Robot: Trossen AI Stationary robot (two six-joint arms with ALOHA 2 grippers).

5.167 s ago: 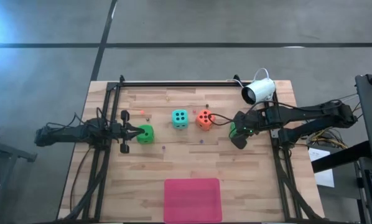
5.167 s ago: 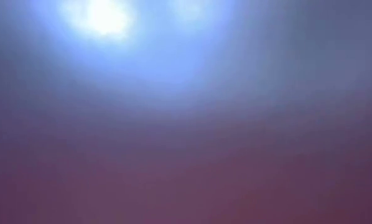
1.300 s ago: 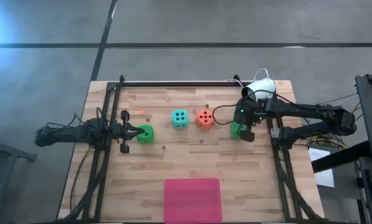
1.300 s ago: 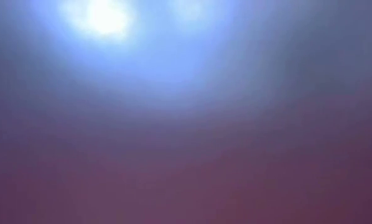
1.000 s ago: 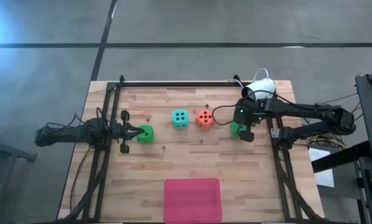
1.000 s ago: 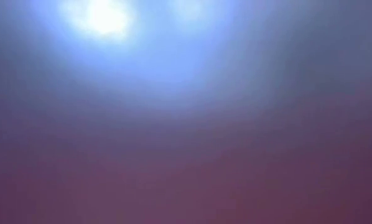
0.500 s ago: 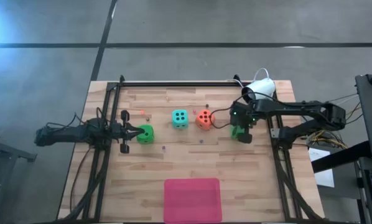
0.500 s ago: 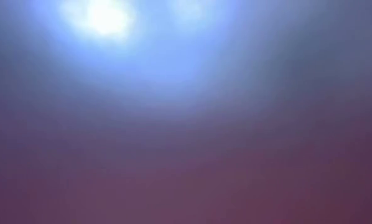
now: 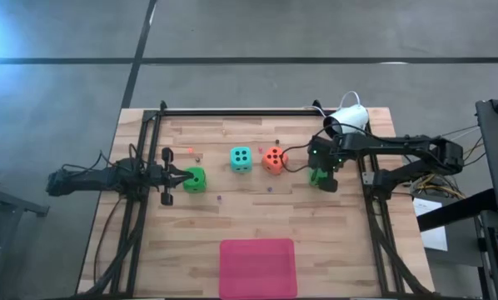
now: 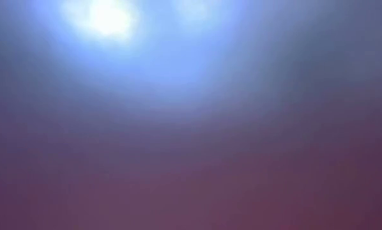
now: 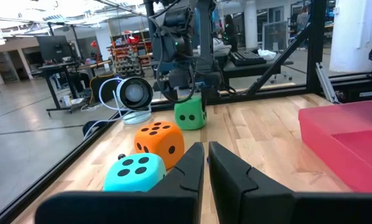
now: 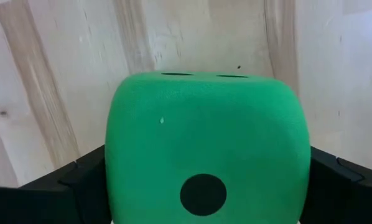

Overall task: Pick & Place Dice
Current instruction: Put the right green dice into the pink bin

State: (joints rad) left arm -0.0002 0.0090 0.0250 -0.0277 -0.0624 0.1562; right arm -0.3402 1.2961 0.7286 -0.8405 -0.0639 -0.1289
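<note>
Four dice lie in a row across the wooden table (image 9: 257, 212): a green die (image 9: 196, 180) on the left, then a teal die (image 9: 241, 158), an orange-red die (image 9: 273, 158) and a second green die (image 12: 204, 137) on the right. My right gripper (image 9: 320, 176) stands over that right-hand green die, one finger on each side of it. My left gripper (image 9: 181, 177) is raised and shut. The low view shows only blur. In the high view my left gripper's tip shows at the edge of the left green die; I cannot tell whether it touches it. My right gripper comes from above, pointing down, with the right green die between its two fingers (image 12: 80, 186), which meet its opposite sides (image 12: 114, 168). The die rests on the table, one pip facing the wrist camera.
A pink tray (image 9: 258, 267) lies near the table's front edge, in the middle. A white camera (image 9: 346, 122) stands at the far right, just behind my right arm. Black frame rails (image 9: 232, 111) run along the far, left and right sides.
My right gripper has moved down, staying over the right-hand green die. None of the dice has moved.
</note>
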